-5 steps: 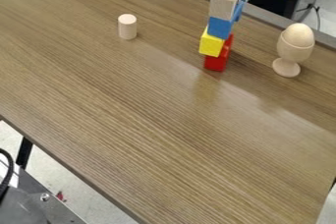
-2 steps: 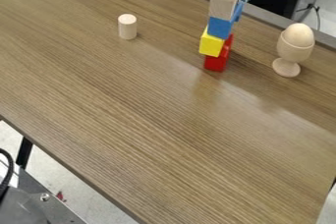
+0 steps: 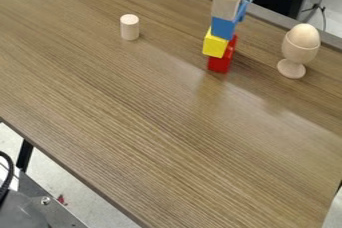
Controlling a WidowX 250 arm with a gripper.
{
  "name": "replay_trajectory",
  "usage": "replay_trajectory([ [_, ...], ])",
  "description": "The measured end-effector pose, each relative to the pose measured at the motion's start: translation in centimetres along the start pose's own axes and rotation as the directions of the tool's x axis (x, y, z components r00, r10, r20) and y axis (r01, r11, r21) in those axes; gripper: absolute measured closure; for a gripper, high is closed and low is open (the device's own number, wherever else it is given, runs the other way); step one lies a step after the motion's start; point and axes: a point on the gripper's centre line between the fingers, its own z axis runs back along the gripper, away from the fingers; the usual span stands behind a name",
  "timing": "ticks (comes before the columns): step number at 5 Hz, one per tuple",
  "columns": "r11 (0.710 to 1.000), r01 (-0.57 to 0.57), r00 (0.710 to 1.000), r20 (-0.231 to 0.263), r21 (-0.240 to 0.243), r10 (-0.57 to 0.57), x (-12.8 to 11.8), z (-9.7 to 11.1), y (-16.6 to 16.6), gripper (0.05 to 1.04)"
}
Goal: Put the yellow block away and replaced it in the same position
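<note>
While multicoloured block stack (image 3: 222, 28) is flanked by pale wooden cylinder (image 3: 129, 28) and egg cup (image 3: 298, 52), gripper's spread or grasp cannot be told.

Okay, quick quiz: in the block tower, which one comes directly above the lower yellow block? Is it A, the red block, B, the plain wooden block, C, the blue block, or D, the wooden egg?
C: the blue block comes right above the lower yellow block, and the plain wooden block is higher up, above the blue one.
</note>
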Motion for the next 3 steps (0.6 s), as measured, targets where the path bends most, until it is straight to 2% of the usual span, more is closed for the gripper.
replay_trajectory([
  [1, 1.0, -0.001, 1.0, 0.004, -0.002, 0.001, 0.1, 0.4, -0.1, 0.084],
  [3, 1.0, -0.024, 0.995, 0.092, -0.005, 0.024, 1.8, 4.0, -0.3, 0.084],
])
